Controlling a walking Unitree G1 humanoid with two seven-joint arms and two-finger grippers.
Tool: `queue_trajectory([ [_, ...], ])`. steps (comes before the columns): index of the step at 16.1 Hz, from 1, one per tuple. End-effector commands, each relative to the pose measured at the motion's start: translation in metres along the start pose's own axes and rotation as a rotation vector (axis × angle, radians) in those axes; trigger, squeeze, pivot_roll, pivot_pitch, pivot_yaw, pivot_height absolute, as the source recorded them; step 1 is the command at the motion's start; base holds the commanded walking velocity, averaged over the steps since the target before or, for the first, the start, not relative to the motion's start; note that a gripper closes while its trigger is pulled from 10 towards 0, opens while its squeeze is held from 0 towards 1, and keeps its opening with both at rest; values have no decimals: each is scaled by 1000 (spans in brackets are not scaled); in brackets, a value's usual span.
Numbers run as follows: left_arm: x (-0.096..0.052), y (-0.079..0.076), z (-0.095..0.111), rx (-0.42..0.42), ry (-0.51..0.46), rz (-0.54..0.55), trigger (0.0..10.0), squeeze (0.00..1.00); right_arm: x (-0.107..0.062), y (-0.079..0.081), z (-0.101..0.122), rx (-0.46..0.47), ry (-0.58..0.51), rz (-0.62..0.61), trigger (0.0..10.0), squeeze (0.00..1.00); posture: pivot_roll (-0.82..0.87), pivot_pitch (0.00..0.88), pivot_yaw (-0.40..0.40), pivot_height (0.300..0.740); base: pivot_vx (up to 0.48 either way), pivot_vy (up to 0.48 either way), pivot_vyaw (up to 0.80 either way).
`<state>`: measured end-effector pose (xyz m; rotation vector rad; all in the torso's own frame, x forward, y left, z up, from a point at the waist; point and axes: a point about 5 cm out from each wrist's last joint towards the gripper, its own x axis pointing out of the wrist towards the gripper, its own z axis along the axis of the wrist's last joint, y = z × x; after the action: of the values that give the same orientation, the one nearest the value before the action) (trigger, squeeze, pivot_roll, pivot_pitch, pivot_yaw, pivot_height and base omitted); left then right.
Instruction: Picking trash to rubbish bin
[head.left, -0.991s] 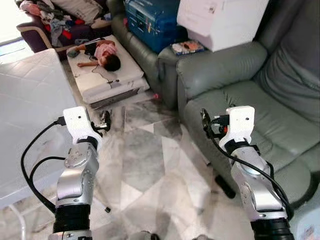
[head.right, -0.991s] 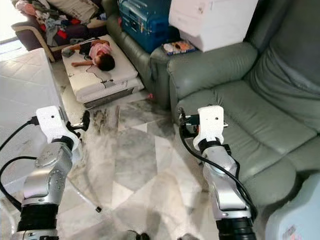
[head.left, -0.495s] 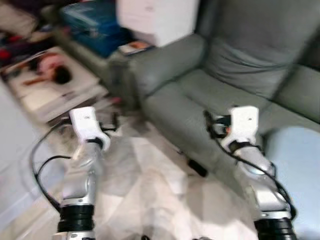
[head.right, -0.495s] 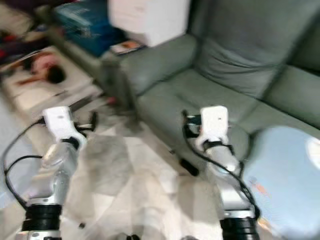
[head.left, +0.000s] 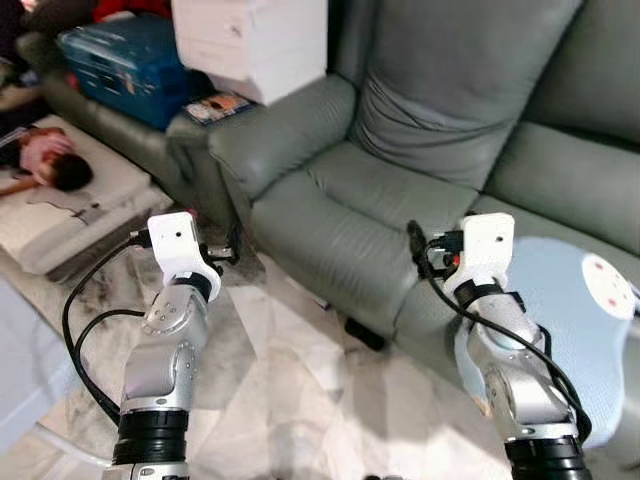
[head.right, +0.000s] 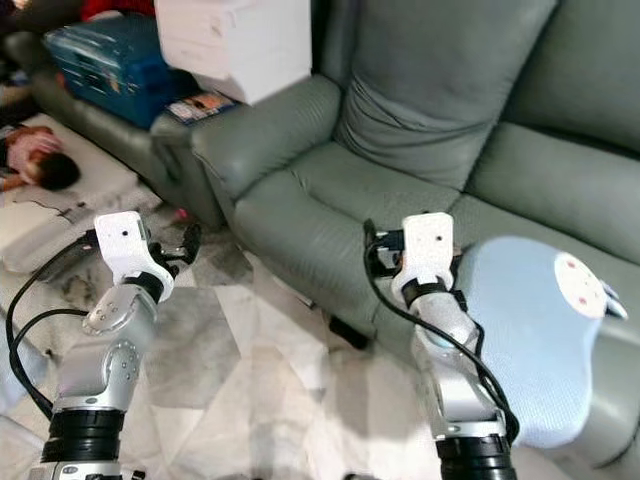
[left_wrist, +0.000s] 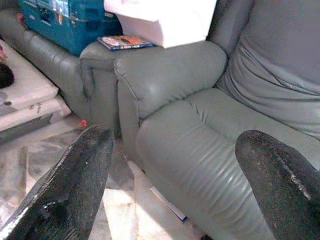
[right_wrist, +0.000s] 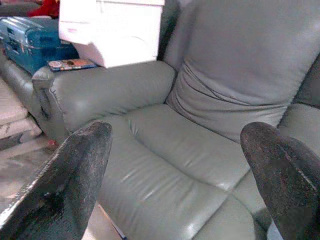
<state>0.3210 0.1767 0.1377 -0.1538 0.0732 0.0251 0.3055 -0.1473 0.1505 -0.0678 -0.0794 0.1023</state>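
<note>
**Two empty end effectors, one likely scrap on the floor**

Both end effectors are held up with their fingers spread wide and nothing between them: the left end effector (head.left: 222, 252) over the marble floor (head.left: 290, 390) in front of the grey sofa (head.left: 340, 215), the right end effector (head.left: 414, 245) over the sofa's seat edge. In each wrist view the two black fingers (left_wrist: 75, 175) are seen far apart, framing the sofa's armrest and seat cushion.

No rubbish bin can be made out. The likeliest piece of trash is a small dark flat object (head.left: 364, 333) lying on the floor, touching or just beside the sofa's base, between the two arms. What it is cannot be told; it looks thin and oblong. A small red scrap (left_wrist: 84, 123) is also seen on the floor at the foot of the armrest.

The dark object is judged to be light and probably stiff enough to be pinched across its short sides. Because it lies flat on smooth stone, it may slide away when pressed, so a hold at its raised edge nearest the open floor would be preferred, with one finger slipped under it. The sofa base close behind it leaves little room for the far finger.

Elsewhere, a person (head.left: 45, 170) is lying on a low mattress (head.left: 60, 215), a blue case (head.left: 120, 65) and white boxes (head.left: 250, 45) are stacked on the sofa, and a light blue object stands in front of the sofa.
</note>
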Motion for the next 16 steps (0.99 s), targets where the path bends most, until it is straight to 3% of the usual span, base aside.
queue_trajectory([
  [1,-1,1,0,16,2,-5,10000,0,0,0,0,-2,0,-5,10000,0,-7,110,43,740,292,0,0],
  [11,-1,-3,-8,38,45,-32,10000,0,4,1,-1,-17,3,-7,10000,0,-4,95,42,740,328,0,0],
  [14,-4,-7,-24,40,128,-81,10000,0,5,2,-4,-27,14,-14,10000,0,3,94,41,740,192,0,0],
  [16,-6,-6,-34,87,157,-101,10000,0,6,3,-11,-8,53,-18,10000,0,7,94,40,740,0,0,0],
])
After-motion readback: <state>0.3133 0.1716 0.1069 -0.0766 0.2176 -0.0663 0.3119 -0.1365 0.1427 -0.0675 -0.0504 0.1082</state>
